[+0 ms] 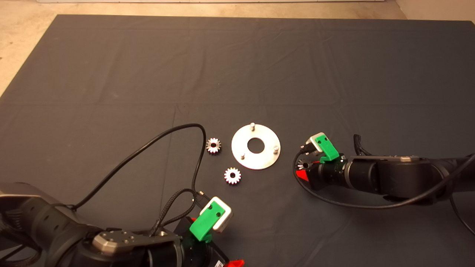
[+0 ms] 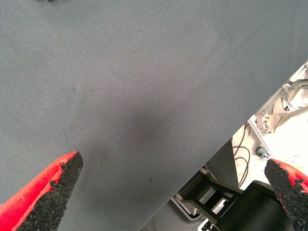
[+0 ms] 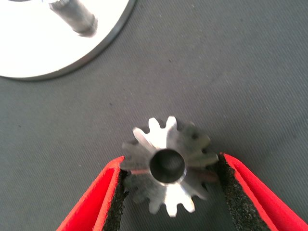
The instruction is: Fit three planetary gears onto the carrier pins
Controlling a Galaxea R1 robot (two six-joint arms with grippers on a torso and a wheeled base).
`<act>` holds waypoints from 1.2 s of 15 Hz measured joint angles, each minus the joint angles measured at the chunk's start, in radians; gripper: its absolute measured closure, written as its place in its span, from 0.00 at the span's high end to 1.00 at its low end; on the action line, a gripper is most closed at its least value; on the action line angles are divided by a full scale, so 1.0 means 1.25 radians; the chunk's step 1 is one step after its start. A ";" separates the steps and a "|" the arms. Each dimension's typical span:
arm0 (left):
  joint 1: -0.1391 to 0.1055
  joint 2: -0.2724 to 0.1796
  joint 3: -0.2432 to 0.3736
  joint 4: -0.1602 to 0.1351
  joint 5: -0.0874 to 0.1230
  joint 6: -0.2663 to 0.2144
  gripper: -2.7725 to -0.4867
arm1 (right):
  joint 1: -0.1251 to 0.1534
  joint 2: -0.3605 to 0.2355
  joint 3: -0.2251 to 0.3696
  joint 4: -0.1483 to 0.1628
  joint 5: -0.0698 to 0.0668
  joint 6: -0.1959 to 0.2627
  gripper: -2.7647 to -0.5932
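The round silver carrier plate point(image 1: 265, 161) lies flat near the middle of the surface point(image 1: 237, 66), toward its near edge; its three carrier pins point(image 1: 252, 126) stand upright and bare, no gear on any; three planetary gears show in all: two lie loose on the mat just left of the plate, one point(image 1: 213, 145) beside its left rim and one point(image 1: 232, 175) nearer the near edge; the third gear point(image 3: 168, 166) sits just right of the plate, clamped between the fingers of the right gripper point(image 3: 168, 192), pads touching its teeth on both sides; the left gripper point(image 2: 173, 192) waits at the near edge, fingers wide apart and holding nothing.
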 joint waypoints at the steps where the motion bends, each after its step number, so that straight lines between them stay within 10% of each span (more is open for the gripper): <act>1: 0.000 0.000 0.000 0.000 0.000 0.000 0.99 | 0.001 0.000 -0.003 0.000 0.008 0.000 0.36; 18: 0.000 0.000 0.000 0.000 0.000 -0.010 0.99 | 0.012 0.000 -0.007 0.002 0.014 0.000 0.24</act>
